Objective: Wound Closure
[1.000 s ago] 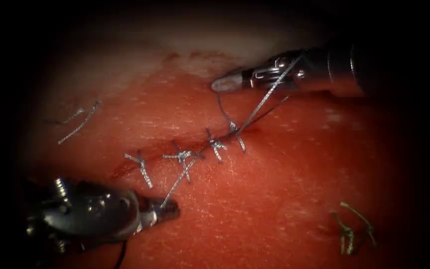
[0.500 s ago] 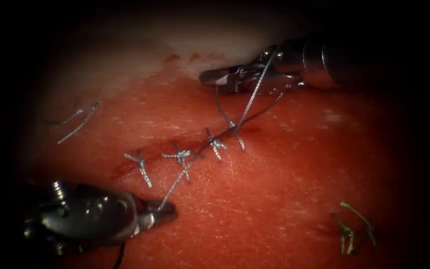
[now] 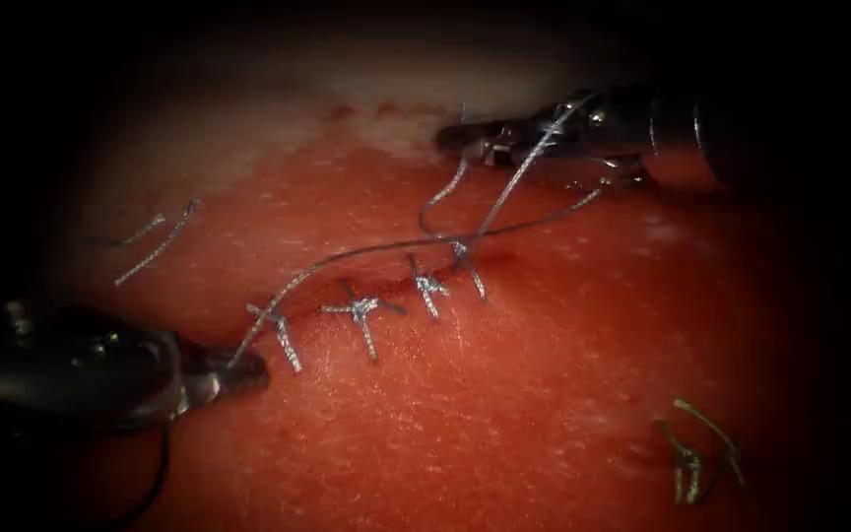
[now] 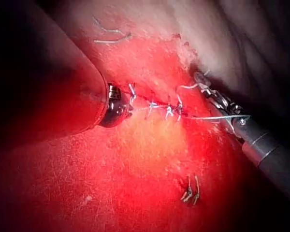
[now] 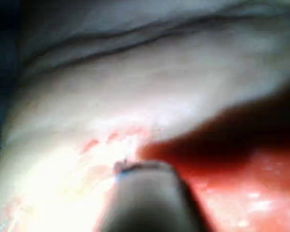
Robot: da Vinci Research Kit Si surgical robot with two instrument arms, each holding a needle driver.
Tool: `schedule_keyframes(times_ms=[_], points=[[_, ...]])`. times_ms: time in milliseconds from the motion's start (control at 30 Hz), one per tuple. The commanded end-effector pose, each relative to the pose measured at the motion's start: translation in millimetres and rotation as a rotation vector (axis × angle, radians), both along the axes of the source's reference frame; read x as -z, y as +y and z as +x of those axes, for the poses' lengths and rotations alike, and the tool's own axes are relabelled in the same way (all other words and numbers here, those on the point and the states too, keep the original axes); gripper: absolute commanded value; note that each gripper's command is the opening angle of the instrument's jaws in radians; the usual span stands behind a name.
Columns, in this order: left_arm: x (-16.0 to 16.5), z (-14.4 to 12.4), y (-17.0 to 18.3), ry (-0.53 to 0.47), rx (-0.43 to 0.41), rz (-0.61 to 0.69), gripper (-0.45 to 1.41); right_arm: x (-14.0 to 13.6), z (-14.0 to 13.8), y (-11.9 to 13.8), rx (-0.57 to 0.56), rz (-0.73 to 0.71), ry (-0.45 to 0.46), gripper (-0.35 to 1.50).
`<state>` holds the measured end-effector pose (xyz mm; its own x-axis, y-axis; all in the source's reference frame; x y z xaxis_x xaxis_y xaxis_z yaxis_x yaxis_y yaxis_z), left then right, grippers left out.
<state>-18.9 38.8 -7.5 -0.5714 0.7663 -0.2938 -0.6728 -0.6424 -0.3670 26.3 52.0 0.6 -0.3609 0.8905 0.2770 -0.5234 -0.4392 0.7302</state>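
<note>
Since a second ago the left tool [image 3: 233,371] has been drawn away toward nine o'clock, from below the middle stitches to a spot just beside the leftmost stitch, and the thread [image 3: 347,253] it holds has been pulled from a steep slant into a long, low arc above the stitch row. The right tool [image 3: 465,140] has been shifted slightly, and its tip is now seen at about one o'clock over the pale edge of the tissue [image 3: 504,394].

The left tool's jaws are closed on the thread at its lower end. From there the thread's long axis runs from eight o'clock toward two o'clock, over the cut [image 3: 366,296], past the rightmost stitch, and up to the right tool. A short curl of thread hangs beneath the right tool's tip; whether the right tool's jaws are gripping it cannot be told. No needle can be made out in either tool.

Four stitches [image 3: 359,310] are laid across the cut, which itself slants from eight o'clock up to two o'clock. Cut ends of thread [image 3: 155,241] are lying on the tissue left of the cut at ten o'clock, and a further cluster [image 3: 696,453] lies well apart at four o'clock.

In the left wrist view the left tool [image 4: 121,107] is seen touching the end of the stitch row, with the right tool [image 4: 208,89] across it.

No writing or label can be read.
</note>
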Motion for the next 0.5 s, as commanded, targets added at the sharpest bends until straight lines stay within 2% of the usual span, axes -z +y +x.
schedule_keyframes(times_ms=[33,167,233,300,333,367,400,433,500], points=[[-0.8,0.7,-0.1,0.0,0.017,0.01,-0.35,1.1,0.1,-1.3,0.005,-0.022,0.018,-0.35],[-1.8,3.8,2.5,0.0,0.063,0.035,-0.35,4.8,-0.5,-3.9,0.037,-0.096,0.044,-0.35],[-2.1,4.4,3.2,-0.001,0.081,0.047,-0.35,5.6,-0.6,-4.3,0.047,-0.107,0.046,-0.35],[-3.0,5.5,5.0,-0.017,0.157,0.099,-0.35,6.9,-0.7,-5.3,0.072,-0.128,0.058,-0.35],[-3.7,6.0,6.3,-0.037,0.243,0.162,-0.35,7.8,-0.8,-6.2,0.085,-0.139,0.058,-0.35],[-3.7,6.0,6.3,-0.037,0.243,0.162,-0.35,7.8,-0.8,-6.2,0.085,-0.139,0.058,-0.35],[-4.0,6.0,6.8,-0.039,0.279,0.192,-0.35,8.1,-0.9,-6.6,0.09,-0.142,0.059,-0.35],[-4.8,5.9,8.0,-0.046,0.355,0.25,-0.35,8.7,-1.0,-7.5,0.102,-0.156,0.059,-0.35],[-5.7,5.6,9.0,-0.052,0.404,0.295,-0.35,9.3,-1.0,-8.3,0.112,-0.171,0.061,-0.35]])
